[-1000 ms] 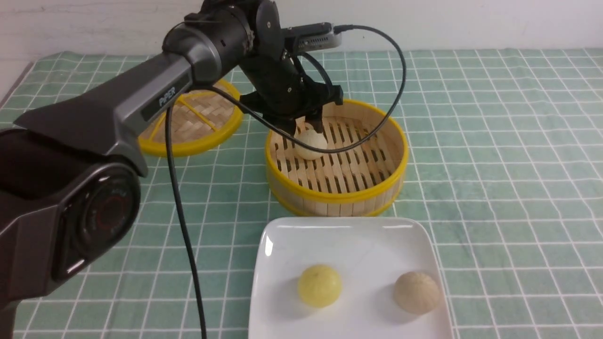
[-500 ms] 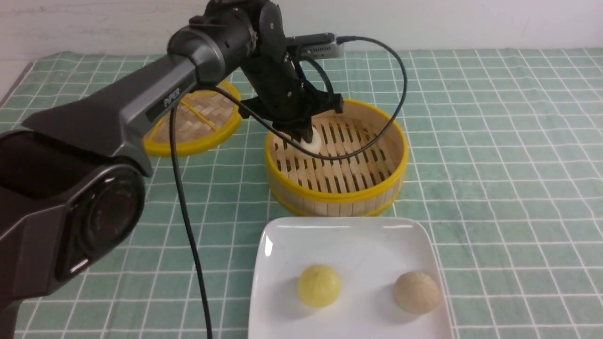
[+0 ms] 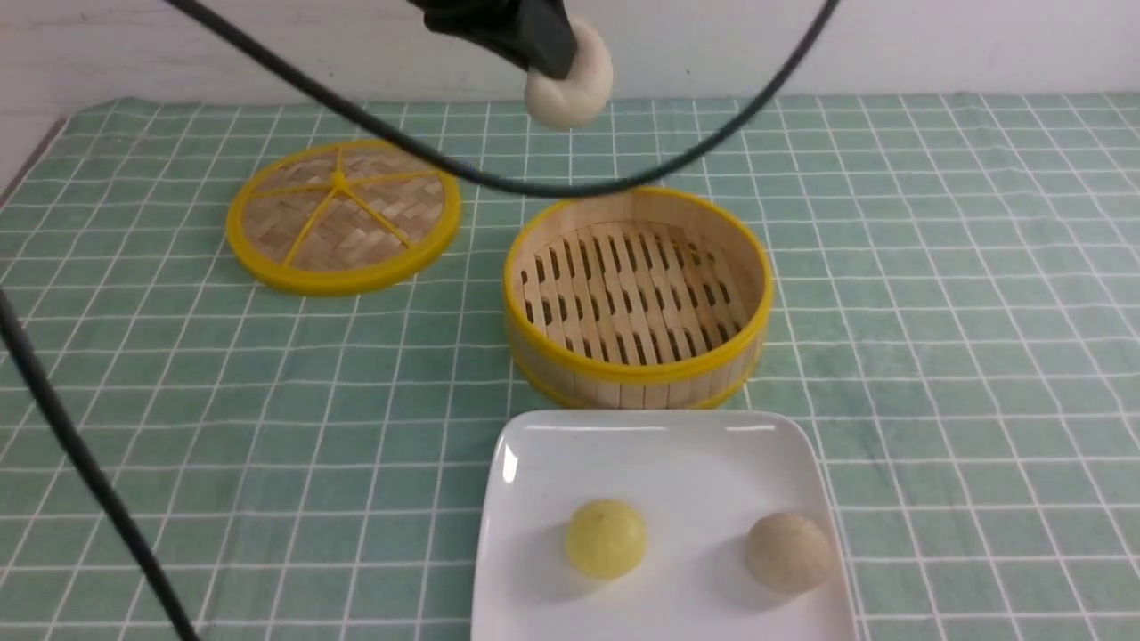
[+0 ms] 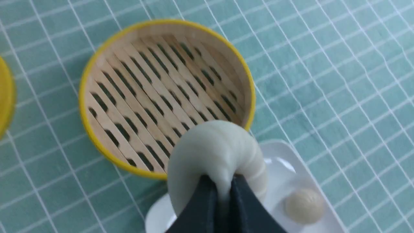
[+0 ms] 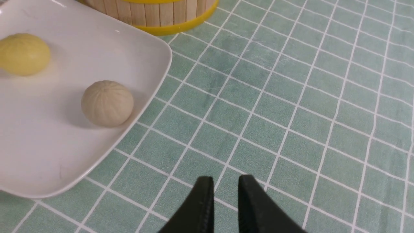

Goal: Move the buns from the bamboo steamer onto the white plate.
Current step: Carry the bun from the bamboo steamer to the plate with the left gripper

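My left gripper (image 3: 554, 55) hangs high above the table, shut on a pale cream bun (image 3: 570, 87) that bulges out squashed around the fingers (image 4: 202, 202) in the left wrist view. The bamboo steamer (image 3: 637, 374) stands below with no buns in it, its slatted floor (image 4: 155, 90) bare. A yellow bun (image 3: 606, 538) and a beige bun (image 3: 789, 552) lie on the white plate (image 3: 659, 454) in front of the steamer. My right gripper (image 5: 225, 191) hovers partly open over the cloth right of the plate (image 5: 142, 61), nothing between its fingers; the front view does not show it.
The woven yellow-rimmed lid (image 3: 343, 214) lies flat to the left of the steamer. A black cable (image 3: 499, 182) loops across the front view above the steamer and runs down the left side. Green checked cloth (image 3: 935, 312) covers the table.
My left gripper closed on the last bun in the steamer and lifted it high out of the basket. The arm has risen out of most of the front view. The plate's buns have not moved.
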